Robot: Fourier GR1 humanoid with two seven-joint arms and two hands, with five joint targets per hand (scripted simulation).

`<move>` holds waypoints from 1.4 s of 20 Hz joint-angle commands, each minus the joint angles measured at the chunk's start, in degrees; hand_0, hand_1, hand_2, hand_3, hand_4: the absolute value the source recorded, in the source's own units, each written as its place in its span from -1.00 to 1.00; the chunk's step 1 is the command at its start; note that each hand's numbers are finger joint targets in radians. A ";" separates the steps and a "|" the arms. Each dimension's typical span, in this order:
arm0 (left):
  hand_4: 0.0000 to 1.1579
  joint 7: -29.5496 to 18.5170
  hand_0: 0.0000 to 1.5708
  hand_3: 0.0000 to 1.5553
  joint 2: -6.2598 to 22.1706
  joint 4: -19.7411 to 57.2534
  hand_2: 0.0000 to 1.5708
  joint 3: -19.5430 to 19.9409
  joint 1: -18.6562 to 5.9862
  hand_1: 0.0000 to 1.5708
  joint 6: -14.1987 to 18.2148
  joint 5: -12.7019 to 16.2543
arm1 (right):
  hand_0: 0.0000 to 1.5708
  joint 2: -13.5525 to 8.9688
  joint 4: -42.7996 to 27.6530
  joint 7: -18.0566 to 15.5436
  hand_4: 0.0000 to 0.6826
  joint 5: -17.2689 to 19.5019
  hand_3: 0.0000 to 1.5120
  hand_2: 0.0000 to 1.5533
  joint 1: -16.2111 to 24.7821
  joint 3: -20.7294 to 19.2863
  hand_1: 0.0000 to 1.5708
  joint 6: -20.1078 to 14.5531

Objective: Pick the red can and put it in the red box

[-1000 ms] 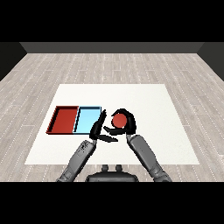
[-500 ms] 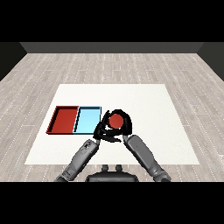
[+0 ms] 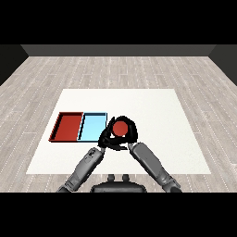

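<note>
The red can point(image 3: 121, 127) is held in the curled fingers of the right hand point(image 3: 128, 137), just beside the light blue tray's point(image 3: 92, 134) right edge, presumably for carrying left to the red tray point(image 3: 69, 137); left hand point(image 3: 105, 140) fingers can't be told

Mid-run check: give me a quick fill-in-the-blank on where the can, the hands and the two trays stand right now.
1. The right hand is curled round the ____ can.
2. The can is just right of the light blue tray, not yet at the ____ tray.
3. Of the two trays, the red one lies on the ____.
4. The left hand is close beside the can, in front of the light ____ tray.

Missing words: red; red; left; blue
</note>
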 commanded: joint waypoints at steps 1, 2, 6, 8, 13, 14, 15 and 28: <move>-1.00 -0.40 -1.00 -1.00 -0.79 -1.26 -1.00 -2.65 0.50 -1.00 0.29 1.18 | 0.92 0.40 0.37 0.11 0.87 -0.68 0.86 0.88 -1.60 5.13 0.92 -4.93; -1.00 2.70 -1.00 -1.00 -0.78 -1.21 -1.00 -1.08 -3.10 -1.00 5.05 2.24 | 0.91 -0.84 -7.29 6.57 0.87 3.36 0.85 0.87 1.24 1.41 0.91 -1.72; 0.92 -0.27 0.84 0.83 -0.80 3.41 0.88 -5.20 -6.37 0.84 16.18 11.21 | 0.99 0.40 0.83 -0.80 0.92 -0.97 0.85 0.89 -0.50 3.47 0.99 -2.67; 0.95 1.01 1.00 0.92 -0.80 2.65 1.00 -1.68 -5.31 1.00 14.15 5.88 | 0.92 0.40 0.93 -2.46 0.90 -1.63 0.84 0.87 0.32 4.74 0.92 -3.41; 0.94 -6.06 1.00 0.90 -0.78 10.25 0.99 -6.58 -7.51 1.00 17.18 11.64 | 0.89 0.39 -0.39 3.97 0.90 0.31 0.84 0.86 -4.04 3.66 0.89 -4.62; 0.94 -3.29 1.00 0.90 -0.77 8.91 0.98 -3.75 -8.38 1.00 16.05 9.47 | 0.89 0.38 -5.18 4.80 0.89 2.29 0.84 0.86 0.47 5.63 0.89 -6.03; 0.94 -6.81 1.00 0.90 -0.76 10.25 0.98 -4.65 -6.33 1.00 15.35 11.39 | 0.89 0.37 -1.32 0.50 0.89 0.27 0.84 0.86 1.11 0.27 0.89 0.15; 0.98 -11.43 1.00 0.95 -0.80 3.96 1.00 -2.24 -4.55 1.00 16.69 8.62 | -1.00 0.42 0.11 7.62 -1.00 4.24 -1.00 -1.00 0.03 1.64 -1.00 -1.25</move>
